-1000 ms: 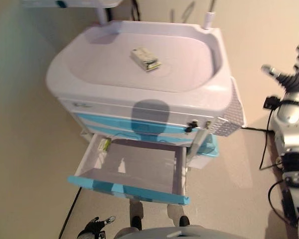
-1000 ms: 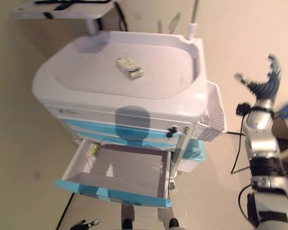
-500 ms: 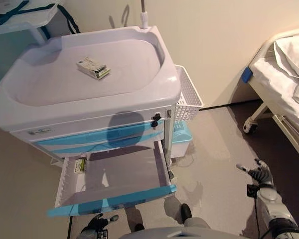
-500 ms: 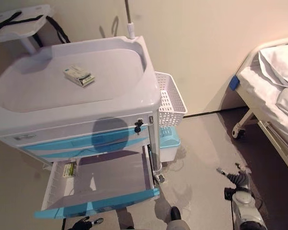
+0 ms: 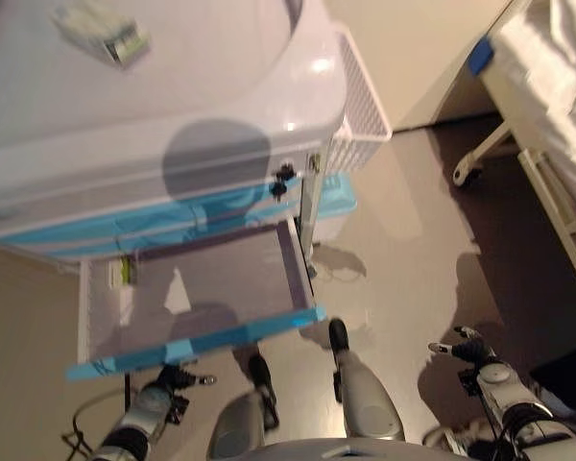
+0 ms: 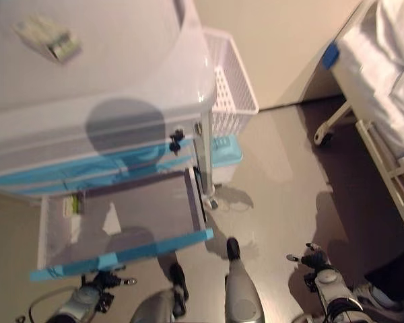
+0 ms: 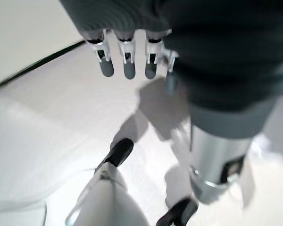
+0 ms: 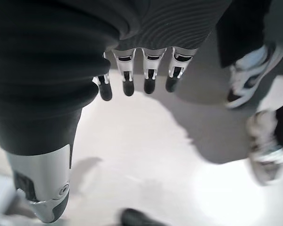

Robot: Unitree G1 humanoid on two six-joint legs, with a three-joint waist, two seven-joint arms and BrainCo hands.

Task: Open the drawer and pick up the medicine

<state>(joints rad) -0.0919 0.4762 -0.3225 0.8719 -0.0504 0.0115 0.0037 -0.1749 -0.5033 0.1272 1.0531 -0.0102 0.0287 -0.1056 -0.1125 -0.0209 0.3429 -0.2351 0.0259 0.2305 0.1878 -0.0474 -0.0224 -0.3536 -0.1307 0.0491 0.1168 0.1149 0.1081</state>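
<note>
A medical cart of smooth white moulded plastic, with a dished, round-cornered top and turquoise drawer fronts, is seen filling the view from 9 to 12 o'clock. At 2 o'clock a bed with white linen on a castored frame is seen, well apart from the cart. The lowest drawer is found pulled fully out, a shallow white tray with a grey liner and a turquoise front lip; the opening step is judged done. A white perforated basket is hung on the cart's side. One small flat medicine box lies on the cart top at 11 o'clock; a second small packet is lodged in the drawer's rear corner, which one is intended cannot be told. The left hand hangs at 7 o'clock below the drawer front, the right hand at 4 o'clock; both are seen with fingers straight and relaxed, nothing held. A person's shoes show beside the right hand.
</note>
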